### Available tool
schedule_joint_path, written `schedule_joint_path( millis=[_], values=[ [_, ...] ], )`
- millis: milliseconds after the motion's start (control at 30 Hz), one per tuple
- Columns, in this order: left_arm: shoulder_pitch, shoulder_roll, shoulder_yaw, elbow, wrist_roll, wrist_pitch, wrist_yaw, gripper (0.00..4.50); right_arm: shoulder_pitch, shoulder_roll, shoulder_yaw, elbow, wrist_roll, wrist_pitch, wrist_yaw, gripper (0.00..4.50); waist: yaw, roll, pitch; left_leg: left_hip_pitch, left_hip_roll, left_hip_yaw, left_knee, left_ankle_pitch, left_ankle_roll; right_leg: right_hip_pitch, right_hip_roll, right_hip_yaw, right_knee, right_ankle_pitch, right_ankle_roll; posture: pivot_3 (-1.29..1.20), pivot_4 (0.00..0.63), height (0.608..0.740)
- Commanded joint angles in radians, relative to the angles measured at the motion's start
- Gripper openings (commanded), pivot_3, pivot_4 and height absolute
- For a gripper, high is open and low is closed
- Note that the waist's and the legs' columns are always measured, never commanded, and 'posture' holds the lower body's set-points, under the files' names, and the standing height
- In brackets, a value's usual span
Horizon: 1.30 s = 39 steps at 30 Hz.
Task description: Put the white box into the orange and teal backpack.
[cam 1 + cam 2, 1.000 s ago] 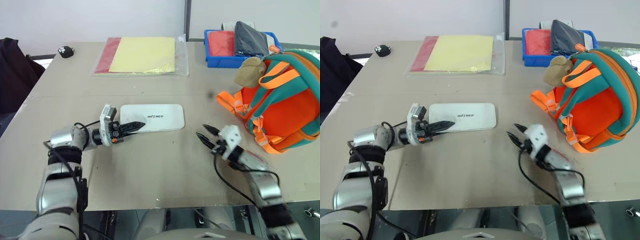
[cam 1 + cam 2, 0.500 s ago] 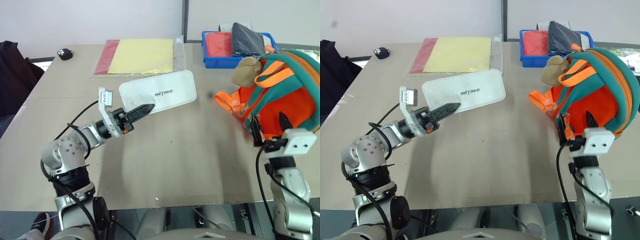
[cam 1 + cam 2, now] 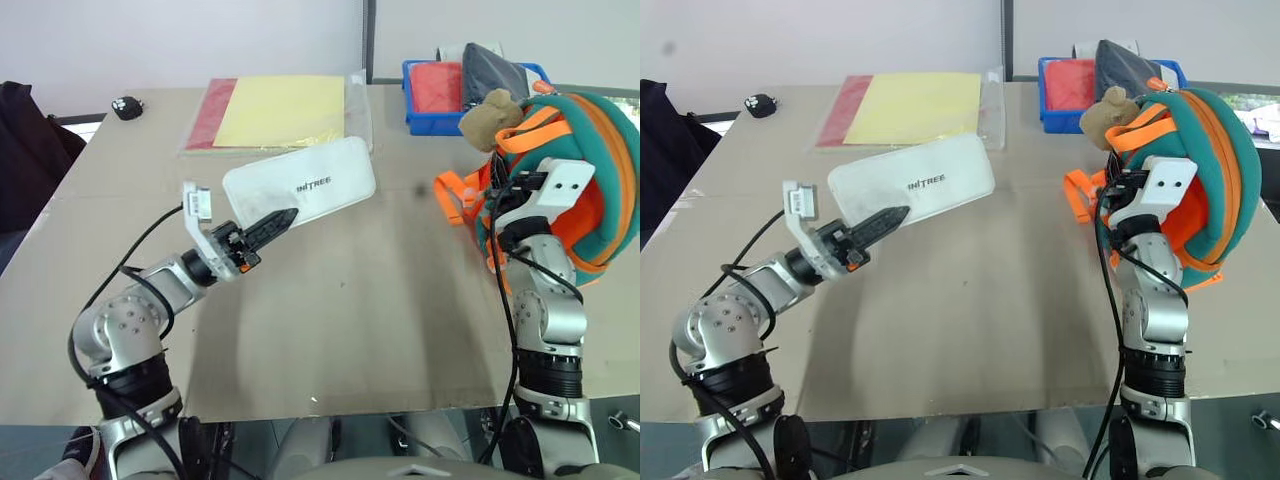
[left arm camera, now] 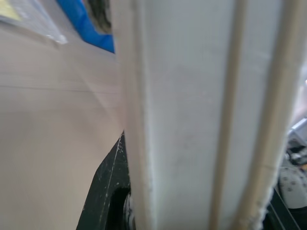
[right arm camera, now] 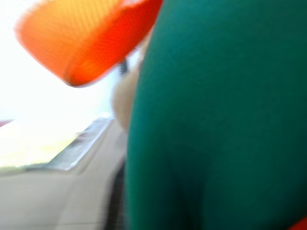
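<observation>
The white box (image 3: 300,185), flat with small dark lettering, hangs tilted above the table at the left of centre. My left gripper (image 3: 280,218) is shut on its near edge; the left wrist view has the box (image 4: 206,115) pressed against a black finger (image 4: 108,191). The orange and teal backpack (image 3: 600,200) stands at the right with a beige plush charm (image 3: 485,115) on top. My right gripper (image 3: 503,192) is raised against the backpack's left side and shut on its teal edge (image 5: 216,120), beside an orange strap (image 5: 91,38).
A blue bin (image 3: 440,122) with a red thing and a dark thing sits behind the backpack. Yellow and red folders (image 3: 285,110) in clear plastic lie at the back centre. A small black object (image 3: 128,104) rests at the back left. A dark garment (image 3: 25,150) hangs past the table's left edge.
My left gripper has lifted the white box off the table and tilted it. My right gripper rose from the table to the backpack and shut on it; the backpack's top has shifted.
</observation>
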Motion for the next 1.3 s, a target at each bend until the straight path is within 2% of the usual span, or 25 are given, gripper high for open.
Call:
schedule_joint_path(
  millis=[33, 133, 233, 300, 400, 500, 600, 767, 900, 1033, 1300],
  values=[
    [0.0, 0.014, 0.071, -0.046, -0.026, -0.117, 0.036, 1.12, -0.096, -0.02, 0.078, 0.001, 0.159, 0.076, 0.237, 0.12, -0.006, 0.0, 0.0, 0.001, 0.001, 0.001, 0.0, 0.0, 0.0, 0.0, 0.001, 0.001, 0.0, 0.0, -0.001, 0.0, 0.15, 0.74],
    [-0.024, 0.0, 0.091, -0.007, -0.005, -0.213, 0.079, 1.12, -0.134, -0.041, 0.126, -0.035, 0.291, 0.144, 0.426, 0.12, -0.005, 0.0, 0.0, 0.0, 0.003, 0.0, 0.0, 0.0, 0.0, 0.0, 0.002, 0.0, 0.0, 0.001, -0.001, 0.0, 0.15, 0.74],
    [-0.053, 0.023, 0.108, 0.02, -0.012, -0.272, 0.093, 1.12, -0.149, -0.101, 0.105, -0.167, 0.576, 0.328, 0.589, 0.12, 0.003, -0.001, 0.001, -0.001, 0.003, 0.0, 0.0, 0.0, 0.0, 0.0, 0.002, 0.0, -0.002, 0.001, -0.001, 0.0, 0.15, 0.74],
    [-0.071, 0.063, 0.133, 0.057, 0.001, -0.31, 0.098, 1.12, -0.088, -0.256, 0.058, -0.219, 0.676, 0.449, 0.699, 0.12, 0.006, -0.001, 0.001, -0.005, 0.002, -0.003, 0.001, 0.0, 0.0, -0.002, 0.001, -0.001, -0.004, 0.001, -0.001, 0.0, 0.15, 0.74],
    [-0.076, 0.097, 0.148, 0.07, -0.029, -0.332, 0.082, 1.12, -0.036, -0.395, -0.02, -0.207, 0.742, 0.517, 0.742, 0.12, 0.011, -0.002, 0.001, -0.008, 0.001, -0.006, 0.001, 0.0, 0.0, -0.002, -0.001, -0.004, -0.007, 0.001, -0.001, 0.0, 0.15, 0.74],
    [-0.05, 0.119, 0.123, 0.038, -0.066, -0.318, 0.031, 1.12, 0.001, -0.467, -0.098, -0.176, 0.75, 0.52, 0.732, 0.12, 0.018, -0.002, 0.001, -0.008, 0.001, -0.006, 0.001, 0.0, 0.0, -0.002, -0.001, -0.004, -0.007, 0.001, -0.001, 0.0, 0.15, 0.74],
    [-0.023, 0.148, 0.065, -0.009, -0.129, -0.267, -0.053, 1.12, 0.011, -0.447, -0.132, -0.166, 0.701, 0.465, 0.663, 0.12, 0.018, -0.002, 0.001, -0.008, 0.001, -0.006, 0.001, 0.0, 0.0, -0.002, -0.001, -0.003, -0.005, 0.001, -0.001, 0.0, 0.15, 0.74],
    [-0.011, 0.274, -0.117, -0.064, -0.023, -0.318, -0.24, 1.12, 0.018, -0.388, -0.104, -0.213, 0.699, 0.459, 0.581, 0.12, 0.018, -0.002, 0.001, -0.008, 0.001, -0.006, 0.001, 0.0, 0.0, -0.002, -0.001, -0.003, -0.005, 0.001, -0.001, 0.0, 0.15, 0.74],
    [-0.007, 0.328, -0.179, -0.063, 0.024, -0.381, -0.332, 1.12, 0.01, -0.348, -0.085, -0.219, 0.68, 0.44, 0.541, 0.12, 0.017, -0.002, 0.001, -0.008, 0.001, -0.005, 0.001, 0.0, 0.0, -0.002, -0.001, -0.002, -0.005, 0.001, -0.001, 0.0, 0.15, 0.74],
    [0.001, 0.334, -0.182, -0.069, 0.033, -0.427, -0.37, 1.12, 0.004, -0.321, -0.077, -0.215, 0.669, 0.428, 0.52, 0.12, 0.018, -0.001, 0.001, -0.008, 0.001, -0.005, 0.001, 0.0, 0.0, -0.002, -0.001, -0.002, -0.005, 0.001, -0.001, 0.0, 0.15, 0.74],
    [0.03, 0.342, -0.051, -0.133, -0.14, -0.369, -0.333, 1.12, 0.0, -0.295, -0.07, -0.18, 0.645, 0.402, 0.509, 0.12, 0.014, -0.001, 0.001, -0.008, 0.001, -0.005, 0.001, 0.0, 0.0, -0.002, -0.001, -0.002, -0.005, 0.001, -0.001, 0.0, 0.15, 0.74]
  ],
)
